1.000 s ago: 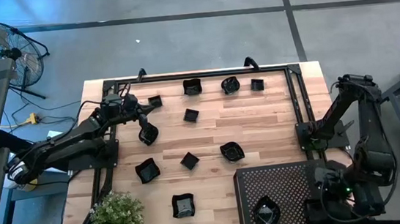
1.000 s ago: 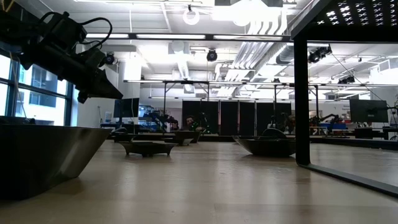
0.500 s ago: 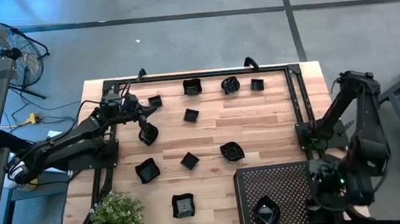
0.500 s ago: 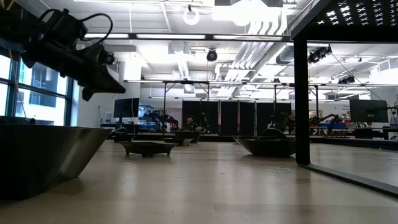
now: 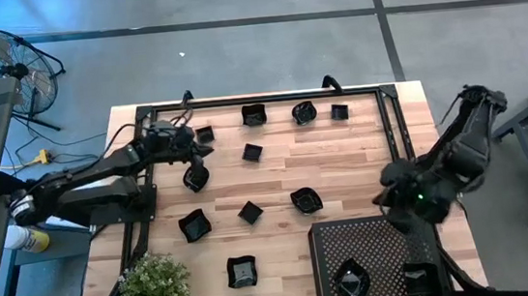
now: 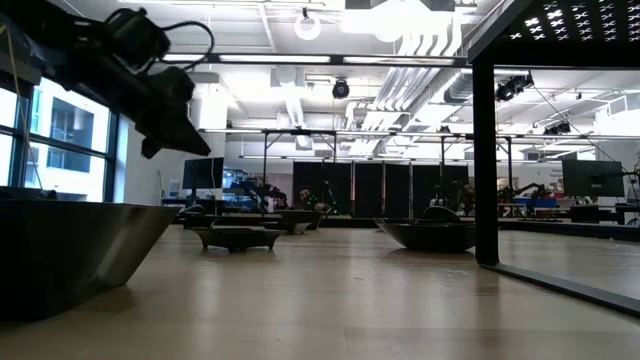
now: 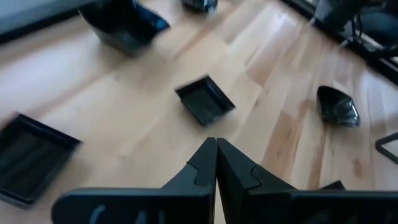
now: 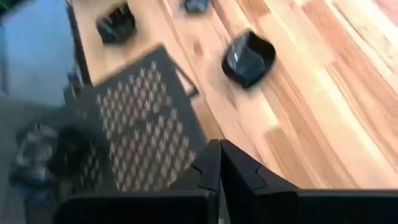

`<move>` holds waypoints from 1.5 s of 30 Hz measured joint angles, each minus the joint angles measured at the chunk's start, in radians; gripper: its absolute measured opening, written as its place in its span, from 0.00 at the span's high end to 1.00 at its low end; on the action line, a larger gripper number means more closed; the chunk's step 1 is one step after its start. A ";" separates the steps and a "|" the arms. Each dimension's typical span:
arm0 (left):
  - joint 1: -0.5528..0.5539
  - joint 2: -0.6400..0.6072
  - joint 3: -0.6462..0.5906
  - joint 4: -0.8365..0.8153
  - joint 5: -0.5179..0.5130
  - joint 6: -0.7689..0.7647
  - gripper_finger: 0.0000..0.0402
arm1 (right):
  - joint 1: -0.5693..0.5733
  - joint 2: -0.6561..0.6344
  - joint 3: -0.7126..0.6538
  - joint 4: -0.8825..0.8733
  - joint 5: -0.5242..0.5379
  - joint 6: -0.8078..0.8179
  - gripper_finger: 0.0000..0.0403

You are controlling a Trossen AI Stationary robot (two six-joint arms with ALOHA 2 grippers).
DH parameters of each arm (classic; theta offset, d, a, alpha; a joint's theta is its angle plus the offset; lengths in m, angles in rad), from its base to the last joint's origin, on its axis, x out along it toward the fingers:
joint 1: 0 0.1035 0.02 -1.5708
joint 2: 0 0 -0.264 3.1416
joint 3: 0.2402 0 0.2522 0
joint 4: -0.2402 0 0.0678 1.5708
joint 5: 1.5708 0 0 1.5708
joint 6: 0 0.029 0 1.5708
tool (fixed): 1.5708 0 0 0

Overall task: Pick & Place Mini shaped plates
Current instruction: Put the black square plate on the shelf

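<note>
Several mini shaped plates, small glossy black dishes, lie flat on the wooden table (image 5: 343, 160): along the far edge (image 5: 254, 115) (image 5: 303, 113), mid-table (image 5: 252, 152) (image 5: 306, 200) and nearer (image 5: 242, 272). Two plates sit on the black perforated tray (image 5: 370, 240). My left gripper (image 5: 202, 149) (image 7: 216, 144) is shut and empty. It hangs above the far left of the table, just beyond a roundish plate (image 5: 195, 177). My right gripper (image 5: 388, 197) (image 8: 219, 147) is shut and empty, above the tray's far edge.
A black frame (image 5: 269, 97) borders the table's far and side edges. A potted plant (image 5: 151, 290) stands at the near left corner. In the low view a large plate (image 6: 70, 250) fills the left foreground and the tray's post (image 6: 485, 150) stands at right.
My right arm has swung from over the tray's near right corner toward the far edge and the table's middle, turning as it went. My left gripper has shifted a little, still just beyond the roundish plate. No plate has moved.
</note>
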 joint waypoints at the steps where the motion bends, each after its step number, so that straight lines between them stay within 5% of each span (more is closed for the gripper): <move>1: -0.010 0.023 0.011 0.000 -0.001 -0.015 1.00 | -0.029 -0.023 -0.044 0.060 0.001 -0.029 0.99; 8: -0.064 0.235 0.165 -0.048 -0.002 -0.146 1.00 | -0.262 -0.149 -0.305 0.430 0.005 -0.232 1.00; 15: -0.078 0.462 0.306 -0.068 -0.012 -0.287 0.96 | -0.462 -0.165 -0.421 0.713 -0.027 -0.401 1.00; 23: -0.078 0.641 0.387 -0.047 -0.068 -0.397 0.78 | -0.564 -0.159 -0.424 0.825 -0.050 -0.555 1.00; 29: -0.077 0.750 0.424 -0.022 -0.070 -0.397 0.75 | -0.597 -0.159 -0.424 0.838 -0.056 -0.594 1.00; 37: -0.078 0.842 0.428 0.025 -0.030 -0.389 0.77 | -0.614 -0.159 -0.423 0.864 -0.056 -0.620 1.00; 45: -0.078 0.856 0.427 0.027 -0.006 -0.362 0.98 | -0.614 -0.159 -0.423 0.870 -0.041 -0.618 1.00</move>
